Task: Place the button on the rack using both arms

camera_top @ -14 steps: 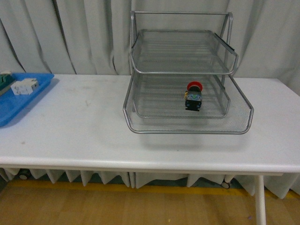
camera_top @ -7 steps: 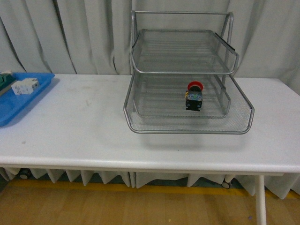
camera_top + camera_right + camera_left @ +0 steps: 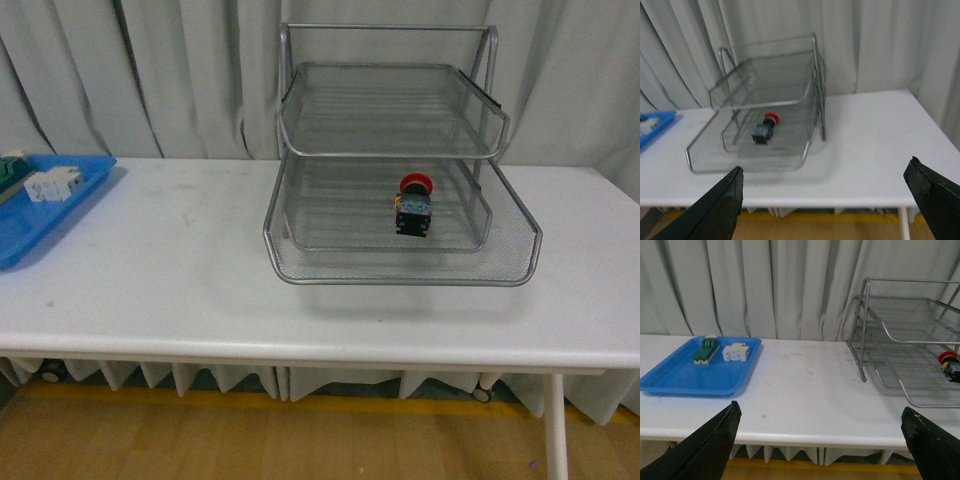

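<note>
The button [image 3: 413, 208], red cap on a dark body, lies inside the silver wire rack [image 3: 400, 262] on a lower tier, right of its middle. It also shows in the right wrist view [image 3: 765, 130] and at the edge of the left wrist view [image 3: 950, 363]. Neither arm shows in the front view. My left gripper [image 3: 822, 440] is open and empty, held back over the table's front edge, well short of the rack [image 3: 875, 335]. My right gripper [image 3: 825, 200] is open and empty, held back from the table's front edge, facing the rack [image 3: 790, 100].
A flat blue tray [image 3: 30, 225] at the table's left end holds a white blocky part [image 3: 52, 185] and a green-and-cream part [image 3: 706, 350]. Bare white tabletop [image 3: 170, 260] lies between tray and rack. Grey curtains hang behind.
</note>
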Robot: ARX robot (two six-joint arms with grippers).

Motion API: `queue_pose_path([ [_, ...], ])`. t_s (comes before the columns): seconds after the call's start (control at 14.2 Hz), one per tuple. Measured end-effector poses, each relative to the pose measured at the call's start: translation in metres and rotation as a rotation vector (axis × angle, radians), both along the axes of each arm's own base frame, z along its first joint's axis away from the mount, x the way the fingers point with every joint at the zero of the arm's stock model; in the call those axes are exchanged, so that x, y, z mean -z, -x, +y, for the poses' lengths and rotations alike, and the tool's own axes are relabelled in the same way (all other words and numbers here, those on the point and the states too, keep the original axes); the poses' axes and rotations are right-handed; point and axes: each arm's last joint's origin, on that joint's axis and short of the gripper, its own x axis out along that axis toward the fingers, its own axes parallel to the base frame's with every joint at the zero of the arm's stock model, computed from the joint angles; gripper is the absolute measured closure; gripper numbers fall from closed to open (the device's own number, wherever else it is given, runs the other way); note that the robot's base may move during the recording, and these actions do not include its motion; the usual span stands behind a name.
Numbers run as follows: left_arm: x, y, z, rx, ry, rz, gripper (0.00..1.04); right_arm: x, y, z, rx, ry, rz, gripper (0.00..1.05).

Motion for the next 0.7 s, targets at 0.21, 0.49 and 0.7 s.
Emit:
queue_pose_path([
  [0.21,0.000,0.000,0.000,0.000,0.000,0.000,0.07,-0.046,-0.070,0.003,-0.019,-0.086,-0.074,0.06],
  [0.49,0.000,0.000,0.000,0.000,0.000,0.000,0.07,-0.037,-0.203,0.052,-0.071,-0.184,0.300,0.06],
  [0.7,0.000,0.000,0.000,0.000,0.000,0.000,0.07,-0.027,-0.240,0.102,-0.128,-0.151,0.456,0.29],
])
